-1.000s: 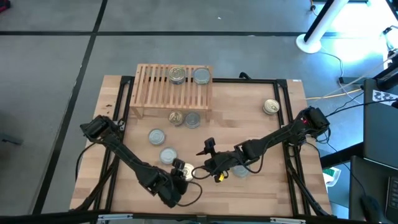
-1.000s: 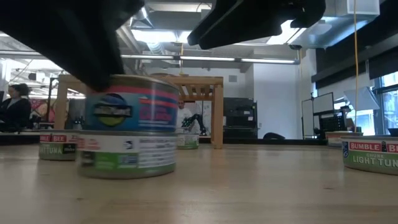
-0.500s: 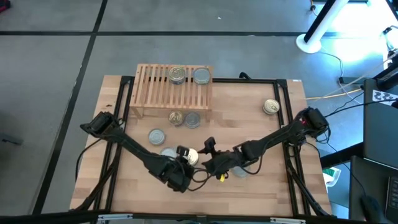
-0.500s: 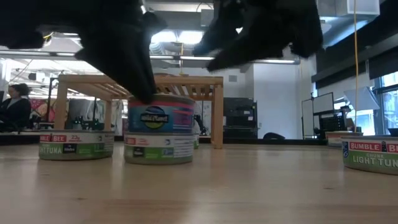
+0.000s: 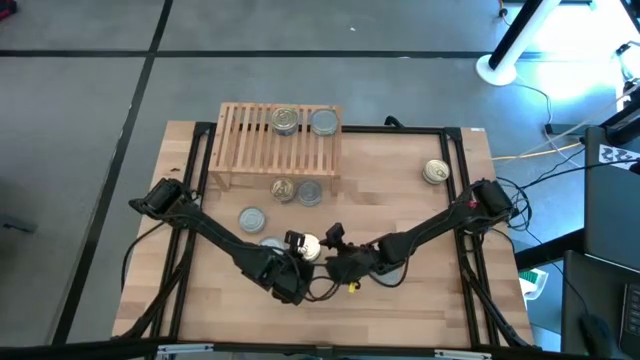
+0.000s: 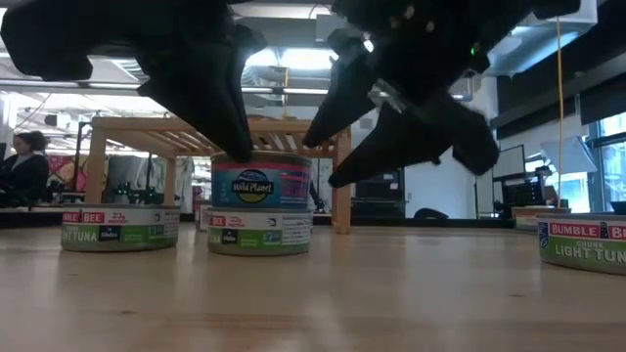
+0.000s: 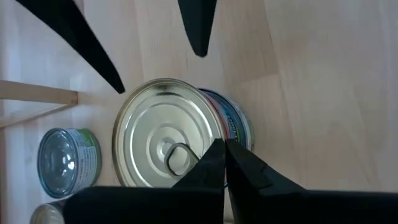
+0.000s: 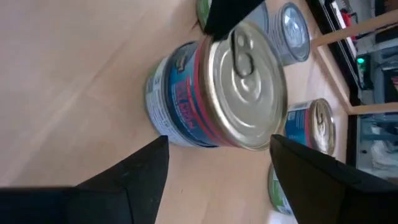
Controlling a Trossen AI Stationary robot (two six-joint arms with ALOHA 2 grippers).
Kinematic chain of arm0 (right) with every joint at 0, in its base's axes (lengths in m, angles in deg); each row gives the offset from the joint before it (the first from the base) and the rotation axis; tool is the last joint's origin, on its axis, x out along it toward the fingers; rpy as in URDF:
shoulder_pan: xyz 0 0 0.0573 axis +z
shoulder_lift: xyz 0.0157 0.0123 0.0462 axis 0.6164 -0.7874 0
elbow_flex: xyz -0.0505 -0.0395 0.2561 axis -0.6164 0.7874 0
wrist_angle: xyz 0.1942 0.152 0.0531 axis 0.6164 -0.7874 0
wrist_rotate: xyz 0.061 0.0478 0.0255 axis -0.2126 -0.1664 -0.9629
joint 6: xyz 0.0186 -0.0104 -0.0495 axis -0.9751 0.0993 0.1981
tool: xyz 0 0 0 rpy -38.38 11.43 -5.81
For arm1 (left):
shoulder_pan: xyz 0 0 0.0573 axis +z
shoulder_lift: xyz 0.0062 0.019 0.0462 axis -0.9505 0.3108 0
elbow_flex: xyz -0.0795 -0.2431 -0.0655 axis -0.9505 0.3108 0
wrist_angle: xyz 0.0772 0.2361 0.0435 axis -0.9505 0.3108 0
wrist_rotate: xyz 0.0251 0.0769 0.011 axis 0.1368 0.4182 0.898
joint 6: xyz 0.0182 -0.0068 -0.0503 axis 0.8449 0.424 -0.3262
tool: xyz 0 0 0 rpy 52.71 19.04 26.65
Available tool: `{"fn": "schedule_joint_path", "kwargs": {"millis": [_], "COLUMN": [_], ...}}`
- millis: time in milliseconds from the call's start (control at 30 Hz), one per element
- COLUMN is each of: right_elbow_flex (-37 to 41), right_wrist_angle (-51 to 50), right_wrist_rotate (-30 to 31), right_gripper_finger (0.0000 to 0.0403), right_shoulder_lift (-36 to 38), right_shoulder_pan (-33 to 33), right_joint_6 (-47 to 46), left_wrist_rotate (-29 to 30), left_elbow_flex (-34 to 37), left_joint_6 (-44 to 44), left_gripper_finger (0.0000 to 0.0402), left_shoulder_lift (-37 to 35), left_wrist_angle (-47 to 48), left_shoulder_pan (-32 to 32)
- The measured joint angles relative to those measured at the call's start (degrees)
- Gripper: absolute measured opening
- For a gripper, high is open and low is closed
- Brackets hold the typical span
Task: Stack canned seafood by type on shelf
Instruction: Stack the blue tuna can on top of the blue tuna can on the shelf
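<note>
A blue-and-red can with a gold lid (image 5: 306, 247) (image 6: 260, 181) stands on a white-and-green tuna can (image 6: 259, 233) mid-table. My left gripper (image 7: 222, 149) (image 5: 298, 260) is shut, its tips down on that lid. My right gripper (image 8: 217, 140) (image 5: 335, 256) is open and reaches in from the right, both fingers still short of the stack. The shelf (image 5: 275, 140) at the far left carries a gold-lidded can (image 5: 285, 121) and a silver-lidded can (image 5: 323, 122). My left gripper touches the top can's lid near its rim (image 7: 208, 155) with the tips of its shut fingers. The fingers (image 6: 230, 117) slant down onto it from the table's near left. The can sits upright on the tuna can beneath, which stands on the table.
Two cans (image 5: 283, 188) (image 5: 310, 192) stand at the shelf's near side. Silver-lidded cans (image 5: 251, 219) (image 5: 268, 245) sit left of the stack. A gold-lidded can (image 5: 435, 172) lies far right. The low view shows tuna cans at left (image 6: 119, 227) and right (image 6: 585, 242).
My left gripper has gone toward the table's far edge and a little right. The two-can stack has slid along the table with it, staying upright. My right gripper has come down and rolled, and its fingers now stand just right of the stack.
</note>
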Motion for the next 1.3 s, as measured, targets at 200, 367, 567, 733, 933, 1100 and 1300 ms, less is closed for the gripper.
{"fn": "schedule_joint_path", "kwargs": {"millis": [200,367,567,733,933,1100,1300], "right_elbow_flex": [0.0,0.02,0.02,0.04,0.03,0.04,0.02], "right_wrist_angle": [1.34,1.77,3.9,3.97,4.19,4.21,4.53], "right_wrist_rotate": [5.58,5.28,5.1,4.26,4.34,5.44,6.28], "right_gripper_finger": [0.0275,0.0275,0.0275,0.0275,0.0275,0.0275,0.0275], "right_shoulder_lift": [-0.76,-0.76,-0.76,-0.76,-0.76,-0.76,-1.1], "right_shoulder_pan": [0.74,1.07,1.53,1.58,1.84,2.31,2.57], "right_joint_6": [0.38,1.29,1.36,1.33,1.29,1.26,1.21], "left_wrist_rotate": [0.09,0.16,0.54,0.74,0.97,0.99,0.97], "left_elbow_flex": [-0.04,-0.04,-0.04,-0.04,-0.04,-0.04,-0.04], "left_joint_6": [-0.9,-2.58,-4.58,-5.78,-5.85,-6.31,-7.74], "left_gripper_finger": [0.0001,0.0,0.0,0.0,0.0,0.0,0.0], "left_shoulder_lift": [0.0,-0.16,-1.37,-2.96,-3.13,-3.15,-3.19], "left_wrist_angle": [-0.09,-0.2,-0.11,-0.14,-0.14,-0.15,-0.19], "left_shoulder_pan": [0.04,0.18,0.28,0.79,1.4,1.93,2.32]}}
